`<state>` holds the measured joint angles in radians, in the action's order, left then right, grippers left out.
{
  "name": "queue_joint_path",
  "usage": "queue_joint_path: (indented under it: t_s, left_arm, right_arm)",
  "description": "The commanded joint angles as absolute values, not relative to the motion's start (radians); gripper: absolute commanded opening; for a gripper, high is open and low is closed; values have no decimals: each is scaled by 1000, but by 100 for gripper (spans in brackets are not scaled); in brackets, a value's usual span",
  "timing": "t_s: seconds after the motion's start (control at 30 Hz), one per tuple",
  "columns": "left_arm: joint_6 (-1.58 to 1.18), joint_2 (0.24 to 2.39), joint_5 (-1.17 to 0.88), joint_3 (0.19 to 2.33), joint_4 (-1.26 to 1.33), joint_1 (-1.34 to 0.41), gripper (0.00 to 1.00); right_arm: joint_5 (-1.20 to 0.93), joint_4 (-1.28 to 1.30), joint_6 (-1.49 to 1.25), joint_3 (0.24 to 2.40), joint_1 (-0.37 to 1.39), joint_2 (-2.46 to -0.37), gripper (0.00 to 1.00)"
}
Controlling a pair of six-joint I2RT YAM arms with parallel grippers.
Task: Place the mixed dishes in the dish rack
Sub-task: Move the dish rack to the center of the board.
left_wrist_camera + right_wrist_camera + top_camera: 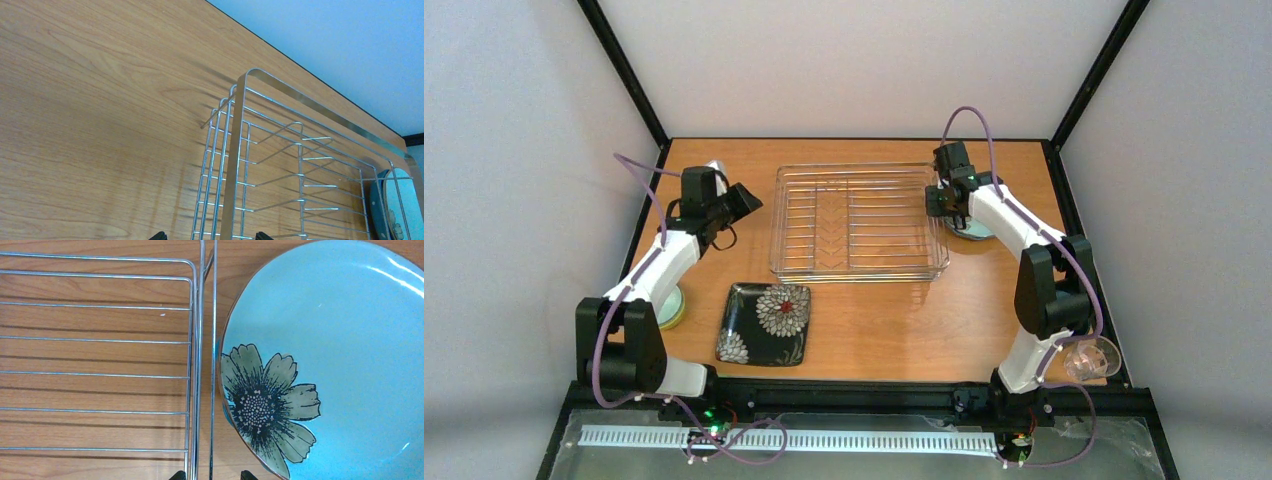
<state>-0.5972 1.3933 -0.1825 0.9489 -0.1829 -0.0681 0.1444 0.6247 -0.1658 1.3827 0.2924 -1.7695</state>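
Silvery dish rack (859, 222) shows thin parallel wires.

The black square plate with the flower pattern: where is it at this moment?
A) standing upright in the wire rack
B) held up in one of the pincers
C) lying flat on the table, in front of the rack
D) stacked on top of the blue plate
C: the black square plate lies flat on the wooden table, on the near side of the wire rack and apart from it.

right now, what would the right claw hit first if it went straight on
Likely the rim of the rack, lined up between the right claw's tips, with the blue plate edge just beside it; depth unclear.
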Motion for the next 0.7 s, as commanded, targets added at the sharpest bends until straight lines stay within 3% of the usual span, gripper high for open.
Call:
queue_joint_path:
  t_s: [0.0, 0.67]
  left_arm:
    - [-566, 1394, -166, 989, -227, -74, 100]
    - [-542, 1303, -182, 1060, -349, -74, 100]
  right_arm:
    - [182, 624, -188, 1404, 301, -1738, 65]
    - [179, 714, -251, 1583, 302, -1667, 70]
